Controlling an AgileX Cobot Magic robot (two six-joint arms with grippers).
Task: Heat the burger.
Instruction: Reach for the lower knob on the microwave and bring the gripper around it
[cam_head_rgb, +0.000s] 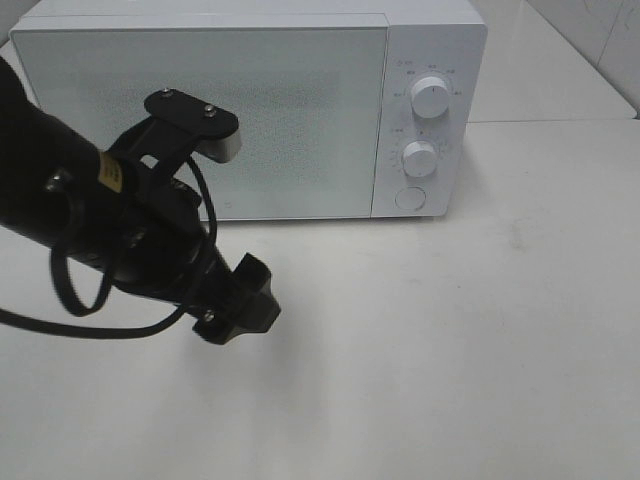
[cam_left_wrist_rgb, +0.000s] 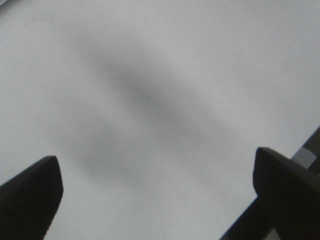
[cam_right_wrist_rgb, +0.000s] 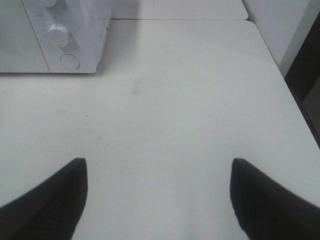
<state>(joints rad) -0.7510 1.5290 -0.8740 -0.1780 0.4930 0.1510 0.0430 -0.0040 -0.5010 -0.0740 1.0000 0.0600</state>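
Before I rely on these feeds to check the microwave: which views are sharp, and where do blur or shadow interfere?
Exterior high: microwave sharp; left arm looms dark, soft shadow on the table. Left wrist: blurred, only smeared shadow between wide-apart jaws. Right wrist: crisp table and dial, jaws soft-edged.

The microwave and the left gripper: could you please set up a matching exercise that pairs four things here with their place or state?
Things:
1. microwave door
2. left gripper
3. round button
4. upper knob

Places or states:
A. lowest on the control panel
B. shut
C. open, over the white table
D. highest on the control panel

Pairs: 1-B, 2-C, 3-A, 4-D
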